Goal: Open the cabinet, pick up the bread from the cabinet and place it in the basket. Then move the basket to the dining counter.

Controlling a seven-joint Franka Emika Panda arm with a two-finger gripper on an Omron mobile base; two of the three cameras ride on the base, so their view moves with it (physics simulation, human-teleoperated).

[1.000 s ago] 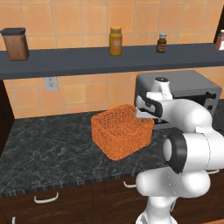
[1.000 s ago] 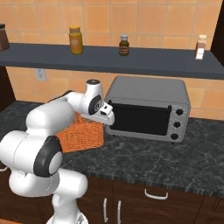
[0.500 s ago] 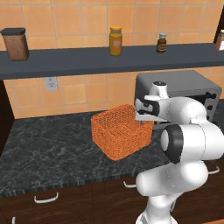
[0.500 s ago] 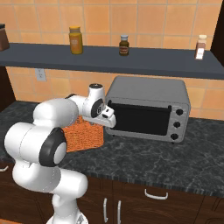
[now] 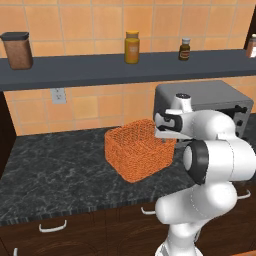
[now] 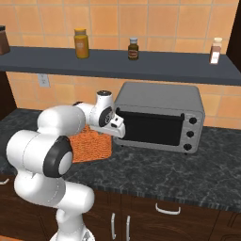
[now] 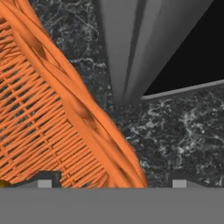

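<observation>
The orange woven basket (image 5: 135,150) (image 6: 92,146) stands on the black speckled counter, left of the toaster oven. My gripper (image 5: 162,133) (image 6: 114,135) hangs over its right wall, pointing down. In the hand view the basket's thick rim (image 7: 87,118) runs between my two fingertips, one inside the basket and one outside, and the gripper (image 7: 111,181) is open with gaps on both sides of the rim. A tiny golden-yellow speck (image 7: 2,184) shows inside the basket at the picture's edge; I cannot tell whether it is the bread. The cabinet and the dining counter are out of view.
A grey toaster oven (image 5: 200,97) (image 6: 157,110) (image 7: 131,43) stands close to the right of the basket. Above, a dark shelf (image 5: 75,70) carries an amber jar (image 5: 132,47) (image 6: 81,43) and small bottles. Bare black granite counter (image 5: 50,165) stretches to the left.
My hand has slid a little to the left and down, onto the basket's right rim. The basket has stayed where it was.
</observation>
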